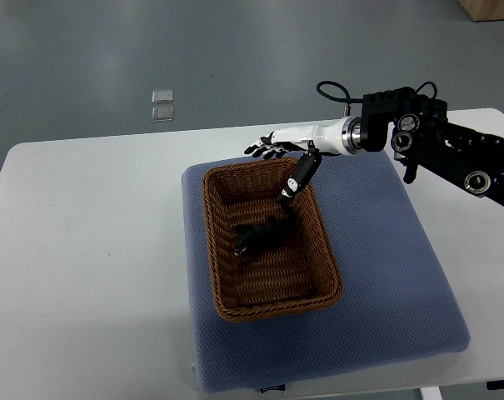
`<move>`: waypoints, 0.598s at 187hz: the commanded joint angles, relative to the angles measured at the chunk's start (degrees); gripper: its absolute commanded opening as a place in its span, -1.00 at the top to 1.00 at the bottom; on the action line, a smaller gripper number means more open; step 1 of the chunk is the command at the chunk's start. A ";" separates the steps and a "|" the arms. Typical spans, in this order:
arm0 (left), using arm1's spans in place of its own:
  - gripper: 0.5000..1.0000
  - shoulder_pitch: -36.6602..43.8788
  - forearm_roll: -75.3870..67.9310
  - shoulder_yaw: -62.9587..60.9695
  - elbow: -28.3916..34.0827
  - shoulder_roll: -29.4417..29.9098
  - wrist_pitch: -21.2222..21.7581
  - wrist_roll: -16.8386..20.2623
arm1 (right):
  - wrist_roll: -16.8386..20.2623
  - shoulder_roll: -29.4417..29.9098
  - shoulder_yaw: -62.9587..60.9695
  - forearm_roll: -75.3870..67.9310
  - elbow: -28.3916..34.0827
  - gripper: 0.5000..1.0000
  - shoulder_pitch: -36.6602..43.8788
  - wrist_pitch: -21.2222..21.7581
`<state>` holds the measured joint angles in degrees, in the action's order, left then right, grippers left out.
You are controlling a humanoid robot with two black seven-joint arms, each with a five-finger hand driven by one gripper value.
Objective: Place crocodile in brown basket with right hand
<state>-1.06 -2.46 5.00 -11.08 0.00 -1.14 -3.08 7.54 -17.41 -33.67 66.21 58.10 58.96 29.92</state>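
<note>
The basket sits on a blue mat that lies on the white table. The crocodile, dark, lies inside the basket near its middle, touching no hand. Past the basket's far rim, the right hand hangs open, its fingers spread and holding nothing; one digit points down over the basket's far right corner. Beyond the table, two small clear squares lie on the floor.

Even overhead light, soft shadows, sharp pic.
</note>
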 commanded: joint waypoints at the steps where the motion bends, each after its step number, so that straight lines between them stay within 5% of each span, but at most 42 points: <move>1: -1.00 0.01 0.00 0.01 0.00 0.00 0.00 0.00 | -0.07 -1.05 -6.05 -6.70 -0.61 -0.71 -1.39 -1.01; 41: -1.00 0.01 0.00 -0.08 0.00 0.00 0.00 0.00 | -0.51 0.44 -21.71 -24.02 -4.31 -0.71 -7.98 -1.45; 61: -1.00 0.01 0.00 -0.08 0.00 0.00 0.00 0.00 | -1.30 2.03 -28.21 -33.34 -6.59 -0.71 -12.20 -5.05; 80: -1.00 0.01 0.00 -0.08 -0.52 0.00 0.00 0.00 | -5.16 5.19 -31.72 -42.99 -10.45 -0.71 -14.31 -8.91; 112: -1.00 0.01 0.00 -0.08 -1.14 0.00 0.00 0.00 | -13.78 8.71 -32.78 -56.54 -14.77 -0.71 -17.39 -9.62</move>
<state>-1.05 -2.46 4.92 -12.03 0.00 -1.14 -3.08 -1.29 -10.66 -65.94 17.15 45.55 43.49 20.61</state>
